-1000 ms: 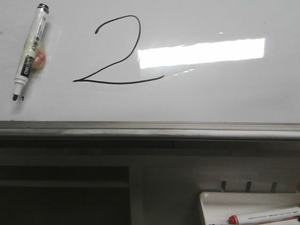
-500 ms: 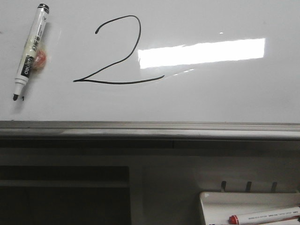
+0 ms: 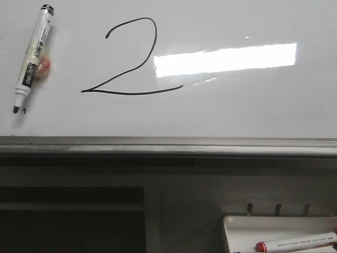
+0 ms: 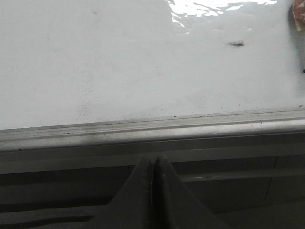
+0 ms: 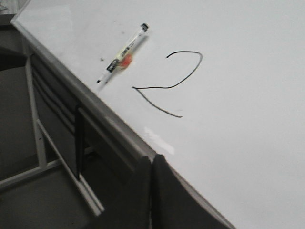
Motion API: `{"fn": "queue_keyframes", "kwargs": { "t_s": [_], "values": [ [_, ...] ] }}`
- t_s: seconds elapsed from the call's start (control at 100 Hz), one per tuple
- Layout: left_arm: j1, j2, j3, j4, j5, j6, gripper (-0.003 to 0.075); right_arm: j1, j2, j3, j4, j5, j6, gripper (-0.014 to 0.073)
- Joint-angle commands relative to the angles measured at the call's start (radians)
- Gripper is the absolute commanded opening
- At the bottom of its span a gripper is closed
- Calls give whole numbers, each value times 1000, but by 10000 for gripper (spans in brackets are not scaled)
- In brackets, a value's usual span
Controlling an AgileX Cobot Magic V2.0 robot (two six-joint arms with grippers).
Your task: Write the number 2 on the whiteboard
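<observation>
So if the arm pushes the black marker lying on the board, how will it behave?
The black marker is round but has a reddish lump against its side on the glossy whiteboard, so it would probably slide rather than roll freely. It looks stiff and light. Its tip seems uncapped, so it might smear ink.

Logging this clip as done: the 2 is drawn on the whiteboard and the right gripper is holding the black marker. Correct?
Not quite. The number 2 is drawn on the whiteboard, but the black marker lies loose on the board; the right wrist view shows the right gripper shut on nothing.

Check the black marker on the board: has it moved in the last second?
No. The black marker sits at the same spot left of the number 2 on the whiteboard; everything shifts slightly together, so only the view jittered.
</observation>
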Motion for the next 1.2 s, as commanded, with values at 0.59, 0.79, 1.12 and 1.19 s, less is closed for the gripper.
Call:
{"fn": "queue_keyframes", "kwargs": {
  "t_s": [0.59, 0.79, 1.12, 1.19],
  "values": [
    [4, -27, 11, 1, -74, -4, -20, -786, 8, -25, 51, -176, 0, -71],
    [4, -27, 11, 1, -74, -4, -20, -853, -18, 23, 51, -205, 0, -71],
    [4, -27, 11, 1, -74, -4, -20, -853, -215, 398, 51, -392, 1, -71],
    [4, -27, 11, 1, -74, -4, -20, -853, -272, 389, 53, -215, 8, -71]
  ]
}}
